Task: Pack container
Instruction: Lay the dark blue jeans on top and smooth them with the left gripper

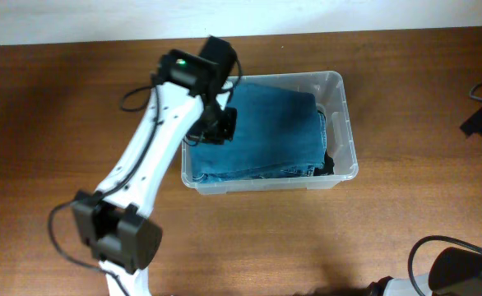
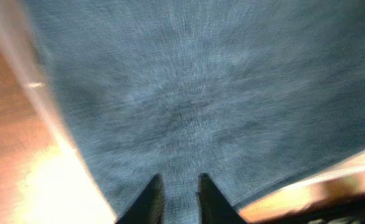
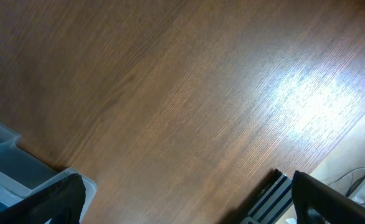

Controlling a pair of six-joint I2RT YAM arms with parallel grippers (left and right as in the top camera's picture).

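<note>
The container sits mid-counter, its long axis running left to right, with folded denim filling it. The left claw hangs directly over the denim's left end, nearly closed and gripping nothing. The right claw, spread wide and empty, is well apart.

The left arm hangs over blue denim inside the container.

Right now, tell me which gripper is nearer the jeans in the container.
Left. The left gripper is directly over the jeans inside the container; the right gripper is over the table, outside the container.
</note>
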